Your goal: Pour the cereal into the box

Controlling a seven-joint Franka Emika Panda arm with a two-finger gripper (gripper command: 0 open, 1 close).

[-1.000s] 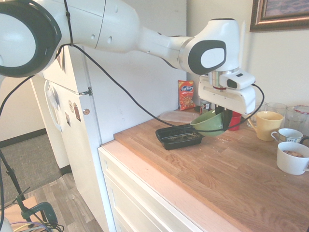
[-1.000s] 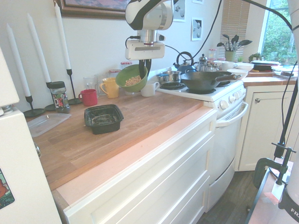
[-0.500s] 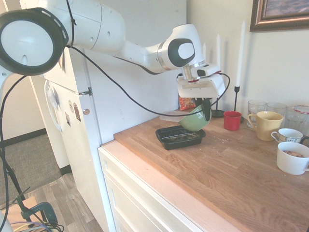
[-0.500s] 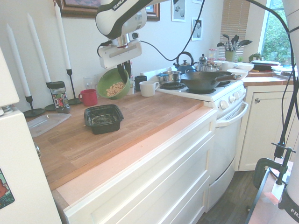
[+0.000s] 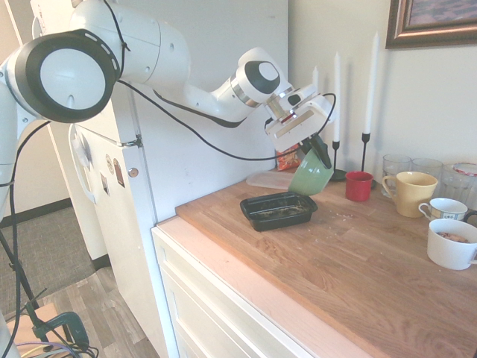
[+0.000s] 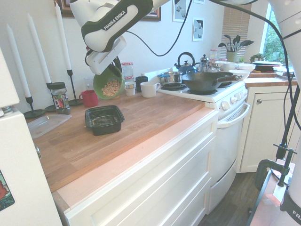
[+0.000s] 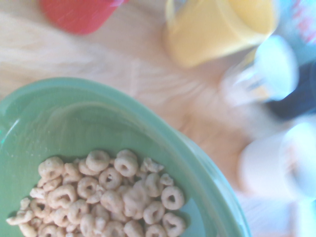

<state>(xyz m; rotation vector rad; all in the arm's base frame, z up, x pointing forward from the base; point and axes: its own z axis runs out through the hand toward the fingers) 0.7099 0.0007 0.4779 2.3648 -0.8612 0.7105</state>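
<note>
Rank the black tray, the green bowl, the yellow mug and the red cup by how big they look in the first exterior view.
1. black tray, longest across
2. green bowl, tilted in the gripper
3. yellow mug
4. red cup, smallest

Tray and bowl are close, and the bowl shows partly edge-on, so that order is unsure.

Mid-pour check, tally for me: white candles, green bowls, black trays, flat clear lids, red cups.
Tall white taper candles: 3
Round green plastic bowl: 1
Shallow black rectangular plastic tray: 1
Flat clear plastic lid: 1
Small red cup: 1
Total: 7
</note>
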